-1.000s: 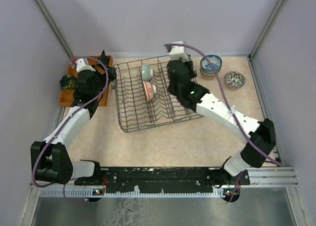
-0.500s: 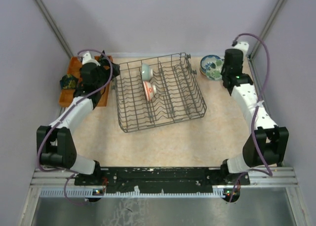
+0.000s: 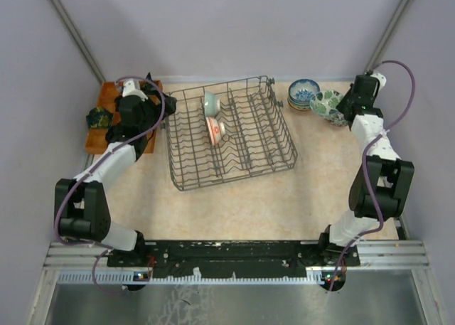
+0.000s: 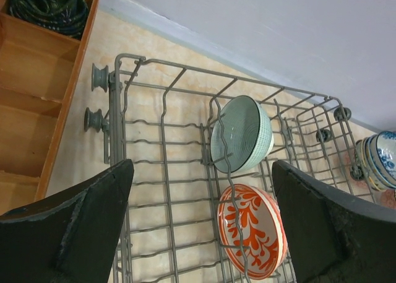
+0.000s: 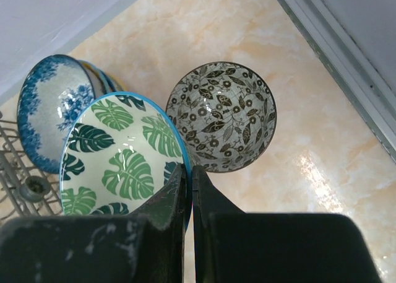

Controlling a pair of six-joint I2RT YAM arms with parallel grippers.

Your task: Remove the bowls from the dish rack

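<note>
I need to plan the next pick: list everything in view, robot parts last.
dish rack: one, dark grey wire, table centre
pale green bowl: one, on edge in the rack
red-and-white bowl: one, in the rack beside the green one
leaf bowl: one, white with green leaves, held right of the rack
blue-and-white stack: number unclear, on the table right of the rack
dark floral bowl: one, on the table beside the stack
orange tray: one, left of the rack
dark green items: number unclear, in the tray
left gripper: open, over the rack
right gripper: shut on the leaf bowl's rim
</note>
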